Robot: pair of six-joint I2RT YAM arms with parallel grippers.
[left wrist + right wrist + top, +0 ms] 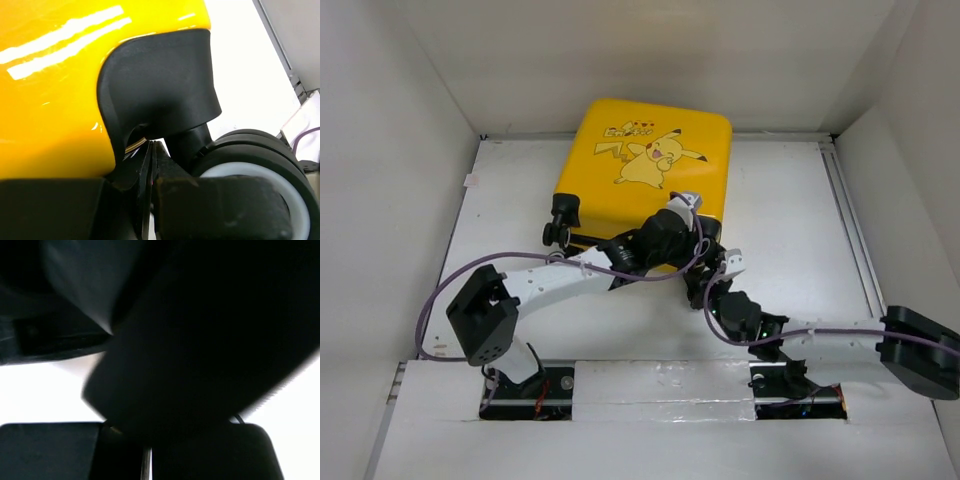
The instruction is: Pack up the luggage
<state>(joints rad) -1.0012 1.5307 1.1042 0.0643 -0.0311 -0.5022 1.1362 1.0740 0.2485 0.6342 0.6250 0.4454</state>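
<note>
The luggage (pixel 650 150), a yellow hard-shell suitcase with a Pikachu print, lies closed and flat at the back of the table. One black caster (pixel 560 222) sticks out at its near left corner. My left gripper (pixel 698 240) reaches to the near right corner. In the left wrist view it (pixel 151 146) is shut, with its tips just under the black wheel housing (pixel 160 85), beside a black-and-white wheel (pixel 260 170) and the yellow shell (pixel 50 100). My right gripper (pixel 700 285) sits just in front of the same corner. In its own view it (pixel 146 455) is shut, and a dark blurred shape (pixel 200 340) hides its tips.
White walls close in the table (pixel 790 230) on the left, back and right. A raised rail (pixel 850 220) runs along the right side. Purple cables (pixel 450 290) loop from both arms. The right arm's elbow (pixel 920 350) juts out at the far right.
</note>
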